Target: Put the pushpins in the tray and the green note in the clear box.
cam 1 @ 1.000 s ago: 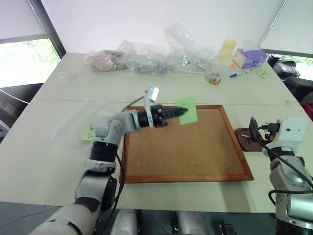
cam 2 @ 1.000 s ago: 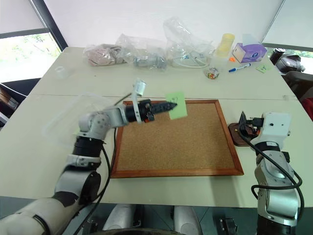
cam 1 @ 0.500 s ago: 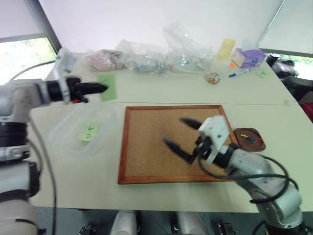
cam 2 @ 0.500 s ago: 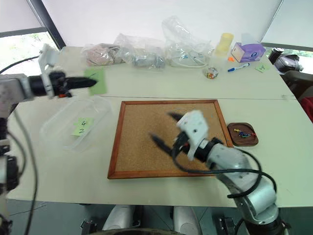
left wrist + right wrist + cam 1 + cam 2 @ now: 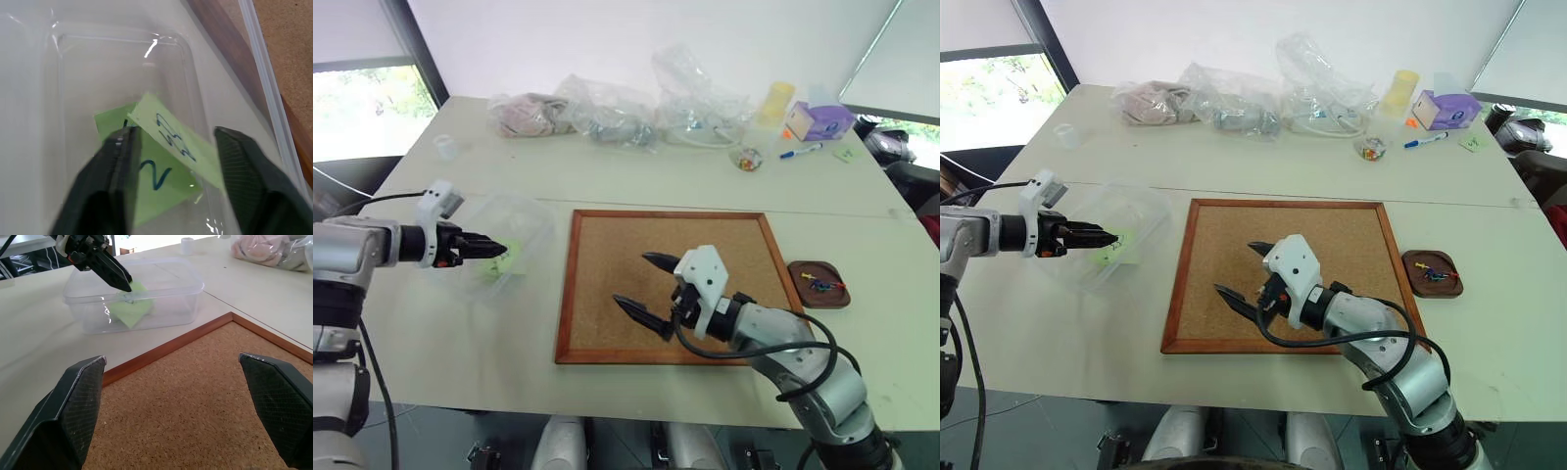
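Note orientation: green note point(image 5: 168, 139) lay tilted inside the clear box point(image 5: 524, 220), one corner up, resting across the "4 2" note point(image 5: 146, 183). A second ago I held it over the corkboard point(image 5: 607, 284); my left arm had swung left. Left gripper point(image 5: 499, 249) reached level over the box, fingers point(image 5: 115, 181) apart, note free. Right gripper point(image 5: 646, 287) hovered wide open over the corkboard. Pushpins point(image 5: 819, 285) sat in the tray point(image 5: 803, 298), far right.

both pincers point(image 5: 173, 161) point(image 5: 641, 284) open, arms apart
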Motion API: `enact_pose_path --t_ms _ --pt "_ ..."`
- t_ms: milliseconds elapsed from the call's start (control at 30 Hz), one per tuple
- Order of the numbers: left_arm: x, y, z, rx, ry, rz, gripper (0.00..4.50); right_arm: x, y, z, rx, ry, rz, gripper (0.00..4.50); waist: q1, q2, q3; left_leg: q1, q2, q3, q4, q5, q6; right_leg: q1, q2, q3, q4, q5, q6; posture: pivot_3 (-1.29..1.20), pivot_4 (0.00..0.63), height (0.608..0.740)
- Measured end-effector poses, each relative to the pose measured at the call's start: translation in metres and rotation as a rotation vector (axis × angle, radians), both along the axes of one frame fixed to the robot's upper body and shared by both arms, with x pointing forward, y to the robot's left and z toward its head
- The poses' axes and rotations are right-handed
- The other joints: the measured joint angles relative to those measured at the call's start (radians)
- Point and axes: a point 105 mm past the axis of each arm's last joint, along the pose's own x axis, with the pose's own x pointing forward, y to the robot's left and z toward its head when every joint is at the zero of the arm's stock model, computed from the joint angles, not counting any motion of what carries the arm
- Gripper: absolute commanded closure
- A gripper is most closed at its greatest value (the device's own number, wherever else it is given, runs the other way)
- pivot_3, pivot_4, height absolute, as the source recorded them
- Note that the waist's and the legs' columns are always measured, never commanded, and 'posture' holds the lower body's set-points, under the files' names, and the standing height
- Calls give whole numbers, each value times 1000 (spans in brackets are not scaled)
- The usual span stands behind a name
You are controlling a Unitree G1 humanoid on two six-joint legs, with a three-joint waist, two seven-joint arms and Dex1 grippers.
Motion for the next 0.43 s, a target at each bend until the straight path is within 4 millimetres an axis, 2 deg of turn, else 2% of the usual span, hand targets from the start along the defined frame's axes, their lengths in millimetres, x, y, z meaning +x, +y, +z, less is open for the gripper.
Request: enact_pose_path --t_ms 33,167,267,367,433 --pt "2 -2 4 -1 -18 -8 301 1 -1 0 -1 -3 -6 0 0 0 0 0 0 0 0 0 0 0 0 0 0 0 0 0 150 738" --pt "10 -7 24 6 -100 -39 301 3 -8 1 0 -2 -34 0 0 0 0 0 0 0 1 0 0 0 0 0 0 0 0 0 150 738" --pt "10 -13 41 72 -181 -140 301 7 -26 1 28 12 -112 0 1 0 0 -1 -1 0 1 0 0 0 0 0 0 0 0 0 150 738" --pt "9 -33 71 123 -295 -278 301 11 -54 9 98 25 -226 0 7 0 0 -1 -1 1 2 0 0 1 0 0 0 0 0 0 150 738" --pt "5 -69 89 37 -372 -400 301 10 -79 14 149 31 -314 0 12 1 0 -1 -1 0 3 -1 2 4 -1 0 -1 0 1 0 150 738"
